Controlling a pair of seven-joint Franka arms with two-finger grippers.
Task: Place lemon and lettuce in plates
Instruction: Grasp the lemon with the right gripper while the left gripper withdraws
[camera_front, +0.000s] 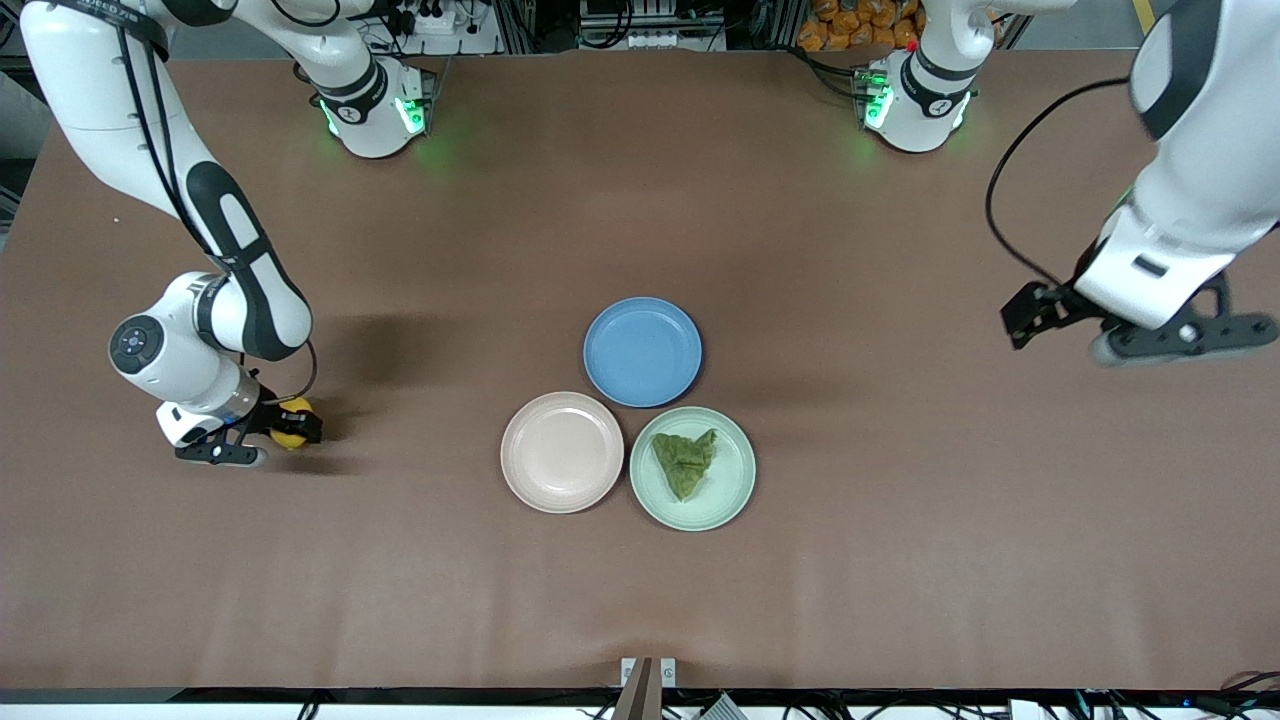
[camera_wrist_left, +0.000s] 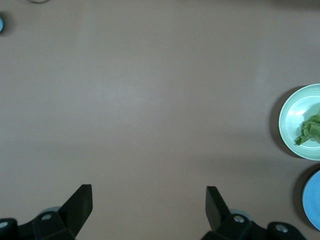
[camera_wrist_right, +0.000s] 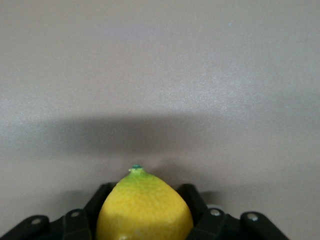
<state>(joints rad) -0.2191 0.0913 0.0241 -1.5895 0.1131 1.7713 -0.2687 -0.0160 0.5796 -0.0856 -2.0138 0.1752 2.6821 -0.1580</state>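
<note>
My right gripper (camera_front: 292, 424) is shut on the yellow lemon (camera_front: 291, 421), low over the table at the right arm's end; in the right wrist view the lemon (camera_wrist_right: 145, 212) fills the jaws. The dark green lettuce (camera_front: 685, 462) lies in the mint green plate (camera_front: 735, 485). The beige-pink plate (camera_front: 562, 452) beside it holds nothing. My left gripper (camera_front: 1027, 315) is open and empty, raised over the table's left-arm end. Its wrist view shows its spread fingers (camera_wrist_left: 80, 206), the mint plate (camera_wrist_left: 292, 117) and the lettuce (camera_wrist_left: 311, 130).
A blue round plate (camera_front: 642, 351) holds nothing and touches both other plates, farther from the front camera. It also shows at the edge of the left wrist view (camera_wrist_left: 312, 205). The brown table (camera_front: 900, 560) lies open around the plates.
</note>
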